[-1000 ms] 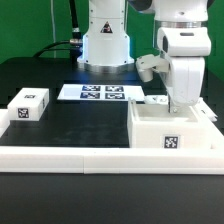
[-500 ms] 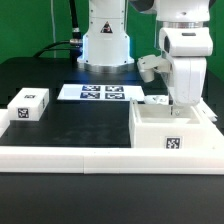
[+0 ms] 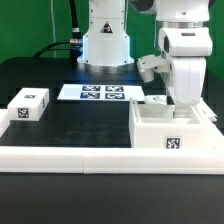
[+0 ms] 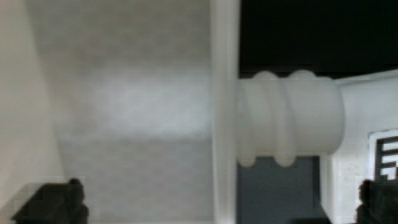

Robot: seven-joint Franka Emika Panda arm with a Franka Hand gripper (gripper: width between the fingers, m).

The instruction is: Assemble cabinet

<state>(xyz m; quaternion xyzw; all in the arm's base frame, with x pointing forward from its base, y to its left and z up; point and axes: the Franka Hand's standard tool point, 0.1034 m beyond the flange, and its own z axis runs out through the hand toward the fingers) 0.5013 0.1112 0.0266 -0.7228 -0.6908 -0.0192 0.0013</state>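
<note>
The cabinet body (image 3: 170, 126), a large white box with a tag on its front, stands at the exterior view's right, against the long low rail. My gripper (image 3: 183, 101) hangs straight down over its back edge, with one fingertip in view inside the box. In the wrist view the gripper (image 4: 215, 205) is open. Its two dark fingertips (image 4: 54, 203) stand far apart on either side of a white cabinet wall (image 4: 143, 110). A ribbed white knob-like piece (image 4: 285, 118) lies beside that wall. A smaller white tagged panel (image 3: 30, 105) lies at the exterior view's left.
The marker board (image 3: 100, 92) lies flat near the robot base (image 3: 105, 45). A long low white rail (image 3: 80, 156) runs along the table's front edge. Another small white tagged part (image 3: 153, 99) lies behind the cabinet body, by the gripper.
</note>
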